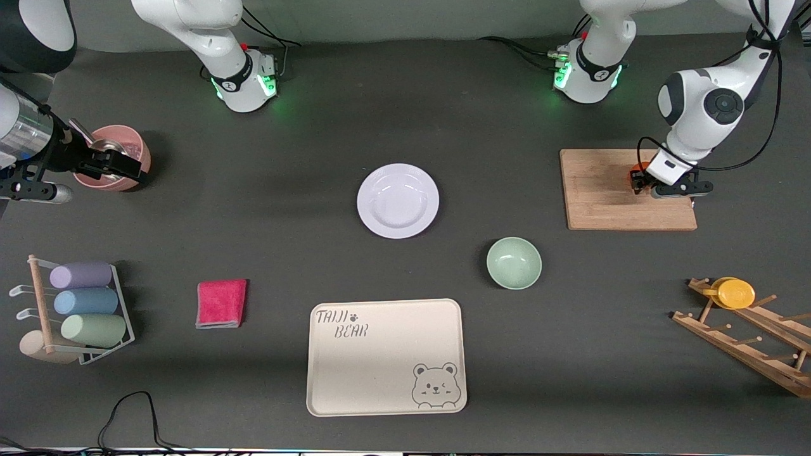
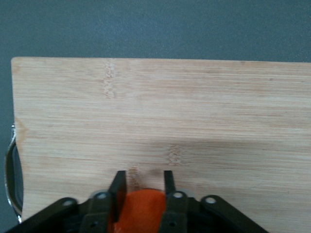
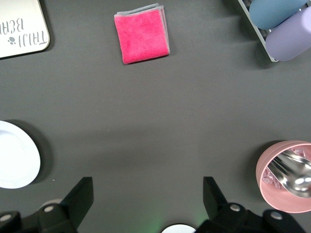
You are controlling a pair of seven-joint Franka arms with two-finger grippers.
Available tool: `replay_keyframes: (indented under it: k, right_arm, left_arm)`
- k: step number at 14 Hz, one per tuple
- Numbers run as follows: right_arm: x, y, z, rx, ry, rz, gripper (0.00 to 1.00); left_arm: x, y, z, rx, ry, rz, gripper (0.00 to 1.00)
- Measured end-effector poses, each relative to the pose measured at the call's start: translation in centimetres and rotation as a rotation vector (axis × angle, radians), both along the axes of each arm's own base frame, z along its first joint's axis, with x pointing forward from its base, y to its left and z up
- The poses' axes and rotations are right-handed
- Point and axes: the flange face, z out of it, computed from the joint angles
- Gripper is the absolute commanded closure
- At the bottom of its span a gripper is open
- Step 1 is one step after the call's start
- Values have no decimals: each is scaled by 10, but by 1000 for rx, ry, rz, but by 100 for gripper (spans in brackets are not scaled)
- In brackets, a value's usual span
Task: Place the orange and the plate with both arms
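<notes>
The orange (image 1: 636, 170) (image 2: 141, 209) sits on a wooden cutting board (image 1: 602, 196) (image 2: 170, 111) toward the left arm's end of the table. My left gripper (image 1: 641, 182) (image 2: 144, 175) is down on it, one finger pressed against each side of the fruit. Most of the orange is hidden by the gripper body. The pale lavender plate (image 1: 398, 200) (image 3: 12, 155) lies bare at the table's middle. My right gripper (image 1: 117, 166) (image 3: 148, 187) hangs open in the air at the right arm's end, holding nothing, and waits.
A pink bowl (image 1: 120, 149) (image 3: 286, 177) holding a metal spoon sits by the right gripper. A green bowl (image 1: 514, 262), bear tray (image 1: 386, 358), pink cloth (image 1: 221, 303) (image 3: 142, 35), cup rack (image 1: 82, 304) and a wooden rack with a yellow mug (image 1: 735, 293) lie nearer the camera.
</notes>
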Motion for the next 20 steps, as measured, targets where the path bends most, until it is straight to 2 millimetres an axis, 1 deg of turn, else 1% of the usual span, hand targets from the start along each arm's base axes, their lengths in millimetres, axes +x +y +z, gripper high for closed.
replay_keyframes:
  k: [3, 5, 6, 7, 10, 12, 14, 17, 20]
  right_arm:
    - [0, 0, 0, 0, 1, 0, 0]
    - [0, 0, 0, 0, 2, 0, 0]
    - [0, 0, 0, 0, 3, 0, 0]
    - [0, 0, 0, 0, 4, 0, 0]
    - [-1, 0, -1, 1, 8, 0, 0]
    - [-1, 0, -1, 1, 9, -1, 0]
    - [-1, 0, -1, 1, 9, -1, 0]
    - [0, 0, -2, 1, 11, -1, 0]
    - [0, -1, -3, 1, 13, -1, 0]
  left_arm:
    - [1, 0, 3, 1, 2, 4, 100]
    - [1, 2, 10, 2, 25, 8, 100]
    - [1, 2, 15, 4, 31, 10, 61]
    - [2, 3, 20, 5, 32, 12, 1]
    - [9, 7, 32, 12, 85, 21, 0]
    - [20, 13, 48, 20, 128, 31, 0]
    - [29, 15, 62, 22, 133, 39, 0]
    - [25, 12, 78, 17, 154, 46, 0]
    - [13, 10, 95, 12, 142, 51, 0]
